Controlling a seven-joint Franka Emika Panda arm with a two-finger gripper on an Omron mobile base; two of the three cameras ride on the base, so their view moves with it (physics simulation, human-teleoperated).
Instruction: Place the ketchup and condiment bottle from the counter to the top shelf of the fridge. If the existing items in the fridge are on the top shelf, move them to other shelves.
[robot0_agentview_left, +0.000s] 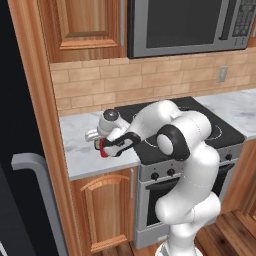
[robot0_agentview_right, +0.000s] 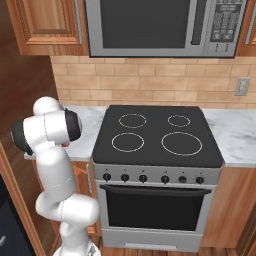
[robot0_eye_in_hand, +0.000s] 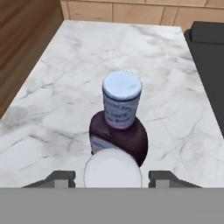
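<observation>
Pickup of a counter bottle is the step you are in, by my judgement. In the hand view a white round cap (robot0_eye_in_hand: 113, 167) sits at the bottom centre, between the two dark fingertips (robot0_eye_in_hand: 61, 178); I take it for the ketchup's, since a red body (robot0_agentview_left: 103, 148) shows at the gripper (robot0_agentview_left: 101, 148) in the left base view, middle left of the frame. Just behind the cap, at the centre of the hand view, stands the condiment bottle (robot0_eye_in_hand: 119, 127), dark, pale-capped, upright on the counter (robot0_eye_in_hand: 65, 78); whether the two bottles touch I cannot tell.

The fingertips stand to either side of the cap with gaps showing, so you cannot tell yet whether the jaws have clamped or are only partly drawn in.

Next, I judge, you need a firm squeeze confirmed before lifting, then a straight rise so the dark bottle behind is not knocked. The black fridge (robot0_agentview_left: 20, 150) fills the left edge of the left base view, so the carry goes that way.
</observation>
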